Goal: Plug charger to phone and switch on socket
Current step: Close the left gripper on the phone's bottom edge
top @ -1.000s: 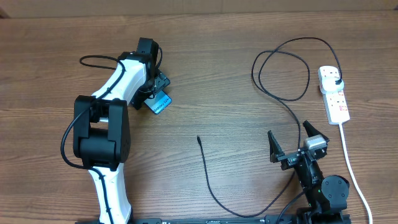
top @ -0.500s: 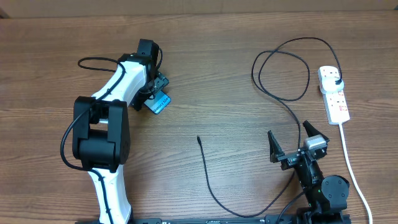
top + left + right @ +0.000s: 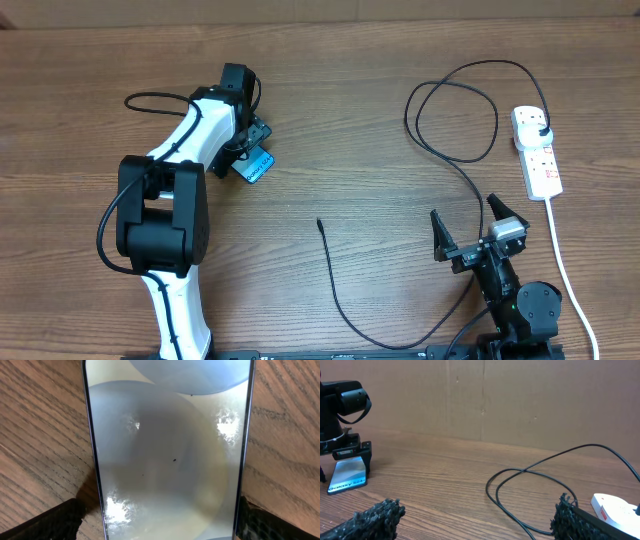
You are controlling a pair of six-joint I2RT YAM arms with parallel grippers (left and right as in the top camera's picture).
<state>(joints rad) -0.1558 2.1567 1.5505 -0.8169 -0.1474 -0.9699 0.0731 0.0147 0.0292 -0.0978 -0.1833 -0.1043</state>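
The phone (image 3: 258, 165) lies flat on the table at the back left, its light-blue screen up. My left gripper (image 3: 246, 150) hangs right over it, open. In the left wrist view the phone (image 3: 167, 450) fills the frame between the two dark fingers (image 3: 52, 522), one at each long side. The charger is a thin black cable; its connector tip (image 3: 319, 223) lies loose mid-table and its plug (image 3: 541, 130) sits in the white socket strip (image 3: 538, 160). My right gripper (image 3: 467, 222) stands open and empty near the front right, with the cable loops (image 3: 530, 472) ahead of it.
The strip's thick white lead (image 3: 562, 260) runs down the right edge past my right arm. The black cable sweeps along the front edge (image 3: 345, 320) and coils at the back right (image 3: 450, 110). A cardboard wall (image 3: 485, 395) closes the far side.
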